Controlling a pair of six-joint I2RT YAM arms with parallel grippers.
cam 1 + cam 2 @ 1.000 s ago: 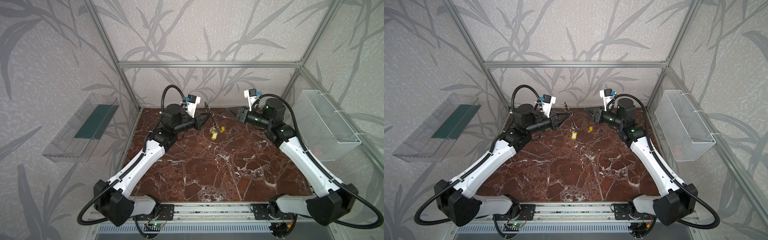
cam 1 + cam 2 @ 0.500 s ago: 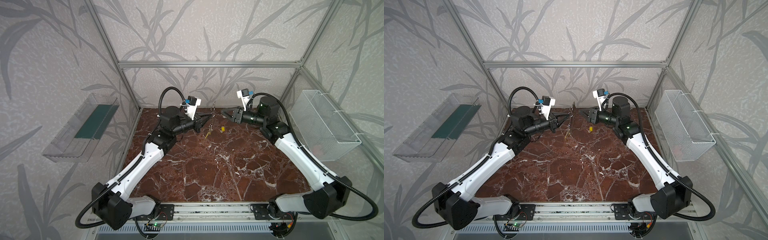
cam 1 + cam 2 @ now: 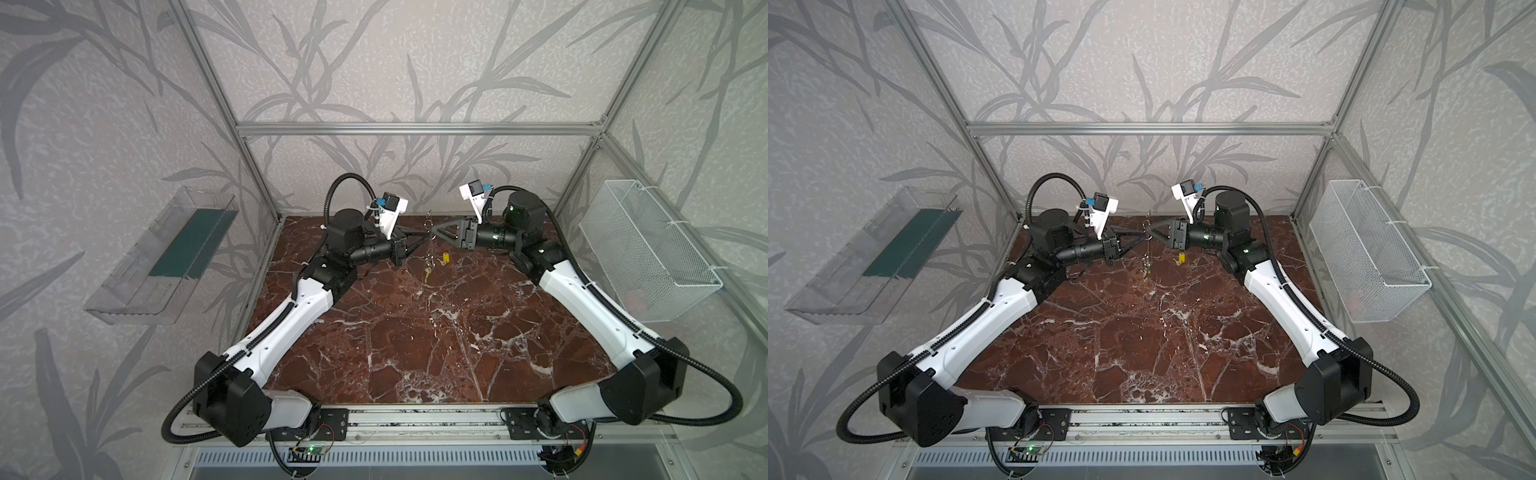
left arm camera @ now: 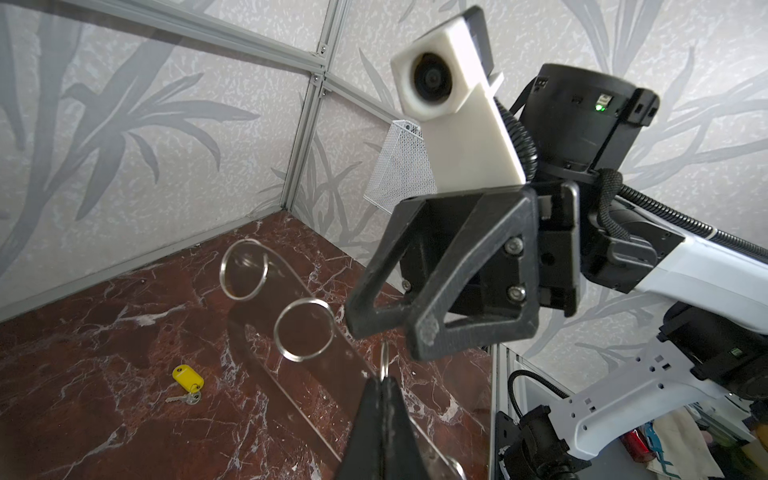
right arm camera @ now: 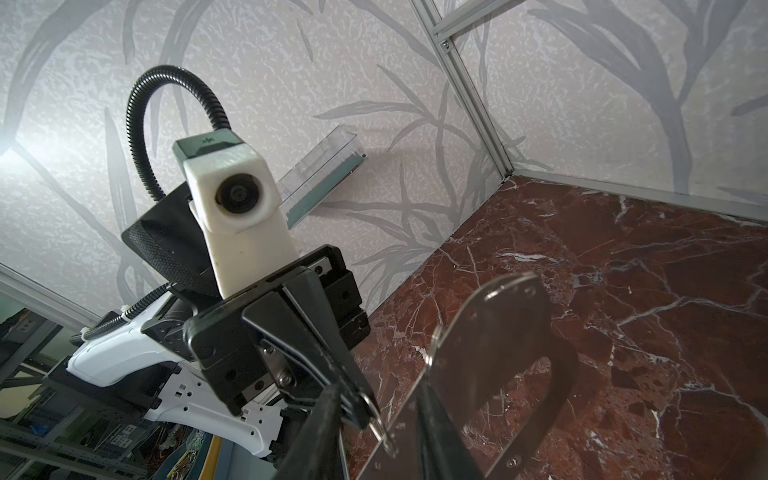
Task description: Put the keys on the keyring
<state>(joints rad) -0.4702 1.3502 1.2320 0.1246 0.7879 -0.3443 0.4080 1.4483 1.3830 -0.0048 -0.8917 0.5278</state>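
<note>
The keyring (image 4: pixel 316 374), a mirror-like metal plate with small rings, hangs in the air at the back of the table; in both top views it is edge-on (image 3: pixel 429 245). My left gripper (image 4: pixel 383 384) is shut on one of its rings. The right gripper (image 5: pixel 380 415) faces it, open, with the plate's edge (image 5: pixel 498 353) and that ring between its fingers. One of the keys (image 4: pixel 188 376), a yellow tag with a small metal key, lies on the marble (image 3: pixel 446 258). Another yellow key (image 3: pixel 427 273) dangles below the plate.
A white wire basket (image 3: pixel 648 249) hangs on the right wall and a clear shelf (image 3: pixel 166 257) on the left wall. The red marble table (image 3: pixel 415 353) reaches forward to a metal rail where both arm bases sit.
The right gripper has moved left up to the keyring and its jaws have narrowed a little. The left gripper has moved the plate slightly and turned it a little.
</note>
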